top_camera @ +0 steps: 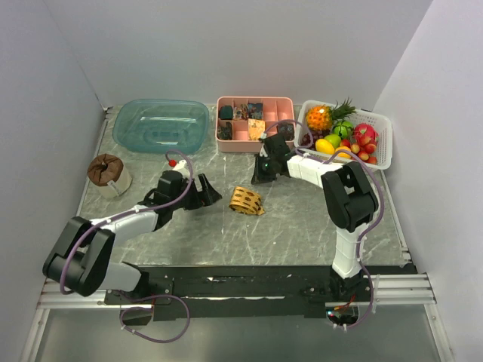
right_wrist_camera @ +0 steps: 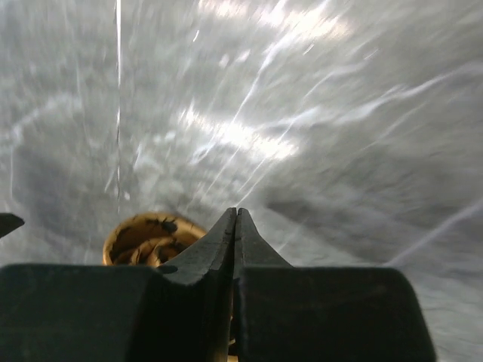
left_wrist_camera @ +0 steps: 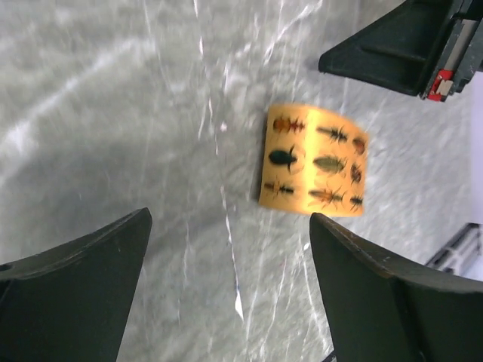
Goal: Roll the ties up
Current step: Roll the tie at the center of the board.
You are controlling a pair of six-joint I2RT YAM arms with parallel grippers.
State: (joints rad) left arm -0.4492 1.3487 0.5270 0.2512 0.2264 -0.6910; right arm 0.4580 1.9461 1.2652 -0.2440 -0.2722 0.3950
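Observation:
The tie (top_camera: 247,200) lies rolled into a short coil on the marble table, golden-yellow with dark brown markings. In the left wrist view the tie roll (left_wrist_camera: 313,160) rests on its side just beyond my left gripper (left_wrist_camera: 230,219), whose jaws stand wide open with only bare table between them. From above, the left gripper (top_camera: 207,197) sits just left of the roll, apart from it. My right gripper (top_camera: 260,175) hovers behind and to the right of the roll, shut with nothing in it. Its closed tips (right_wrist_camera: 236,215) point past the roll's open end (right_wrist_camera: 143,237).
A clear teal bin (top_camera: 161,124) stands at the back left. Behind the middle is a pink compartment tray (top_camera: 254,123) holding small fabric bundles. A white basket of fruit (top_camera: 381,136) is at the back right. A brown bundle (top_camera: 107,172) sits at the left edge.

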